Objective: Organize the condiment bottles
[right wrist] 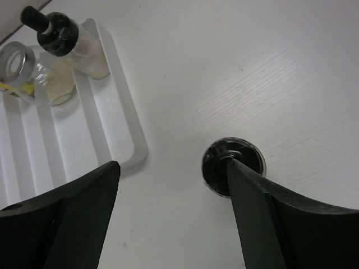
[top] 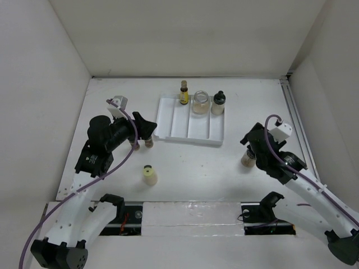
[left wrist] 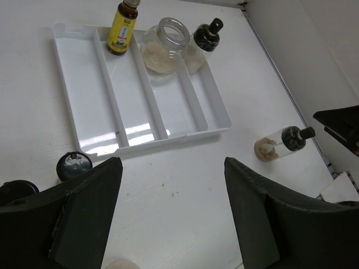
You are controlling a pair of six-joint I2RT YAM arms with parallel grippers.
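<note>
From above, a white tray [top: 174, 120] holds a yellow bottle [top: 184, 93], a clear jar [top: 201, 103] and a black-capped bottle [top: 218, 104] side by side along its far end. The left gripper [top: 146, 131] sits just left of the tray, with two dark-capped shakers [top: 148, 143] right beside its fingers. A cream bottle [top: 149, 175] stands alone nearer the arm bases. The right gripper [top: 250, 147] hangs over a tan bottle [top: 247, 159], well right of the tray.

In the left wrist view the jaws are spread wide and hold nothing. One shaker cap shows just beyond the left finger [left wrist: 84, 216], in front of the tray's near wall.

In the right wrist view the jaws are also apart and hold nothing. The tan bottle's black cap sits below the right finger [right wrist: 280, 224], apart from the tray.
</note>
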